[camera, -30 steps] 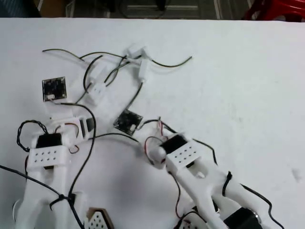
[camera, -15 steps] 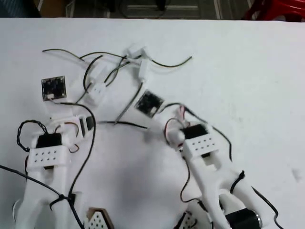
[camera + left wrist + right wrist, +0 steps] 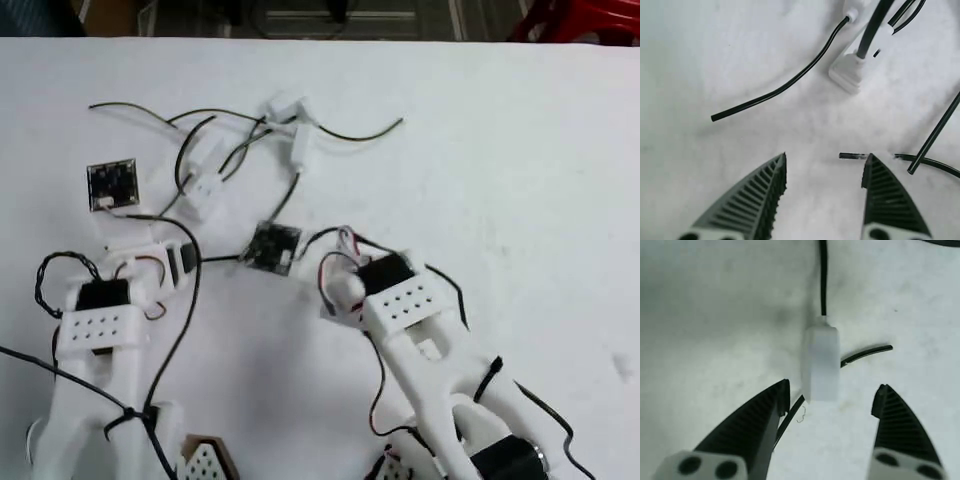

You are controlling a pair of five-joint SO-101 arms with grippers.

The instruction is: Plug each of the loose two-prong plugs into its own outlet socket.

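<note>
Swinging back toward the left arm since half a second ago, the right gripper [image 3: 832,387] is hovering, jaws spread wide, over a white plug [image 3: 821,365] lying on the table [image 3: 520,150]. The left gripper [image 3: 825,160] is hanging open-jawed near another white connector [image 3: 847,75].

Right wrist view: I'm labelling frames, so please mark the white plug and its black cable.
white plug [image 3: 821,365], right wrist view, middle of its body.
black cable [image 3: 823,275], right wrist view, stretch leading into the plug.
</note>
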